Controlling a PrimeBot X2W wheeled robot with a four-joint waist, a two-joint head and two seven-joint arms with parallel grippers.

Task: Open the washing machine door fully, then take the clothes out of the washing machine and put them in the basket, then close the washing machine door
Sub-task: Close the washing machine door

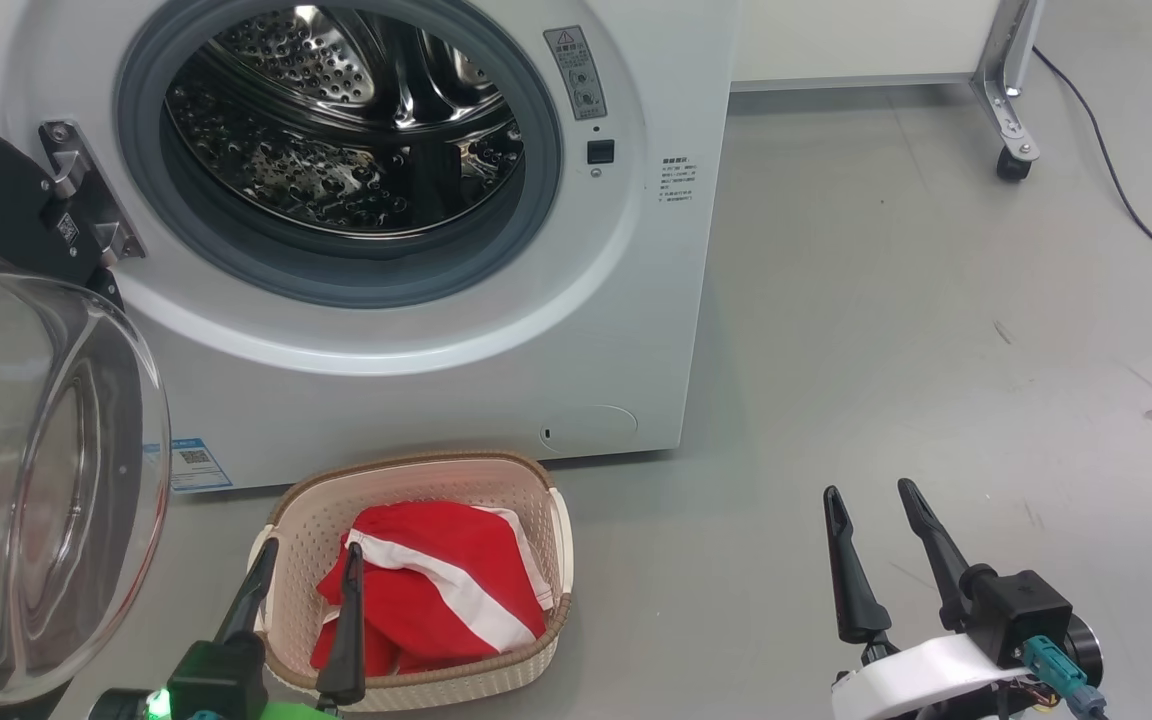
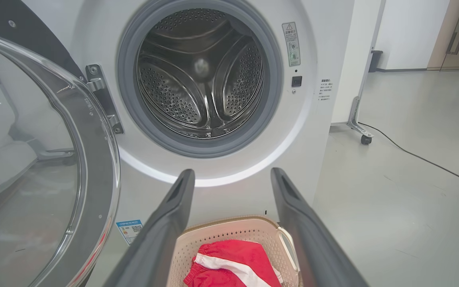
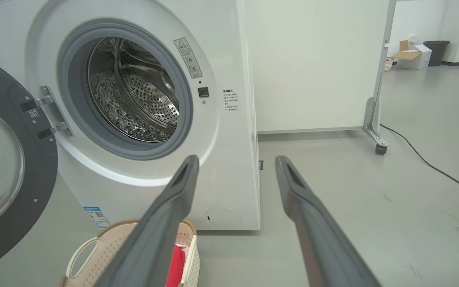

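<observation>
Finding: the soft red garments with white bands (image 1: 446, 580) lie in the cream perforated plastic basket (image 1: 406, 465), which sits just in front of the big white front-loading washing machine (image 1: 416, 380). Its perforated steel drum (image 1: 336, 130) looks empty. The round black-rimmed door with its bulging glass centre (image 1: 26, 450) stands swung wide at the robot's left. The left gripper (image 1: 311, 550) and right gripper (image 1: 868, 490) both have their jaws apart and hold nothing. Closing the door appears due. Press the left gripper on the black rim, not the glass. Follow its swing and push until it latches.

Washing machine (image 1: 416, 420): glossy white shell, shiny perforated steel drum (image 1: 336, 190). Washing machine door (image 1: 36, 480): clear glass. Basket (image 1: 528, 500): matt cream plastic. Clothes (image 1: 436, 590): soft red cloth.
</observation>
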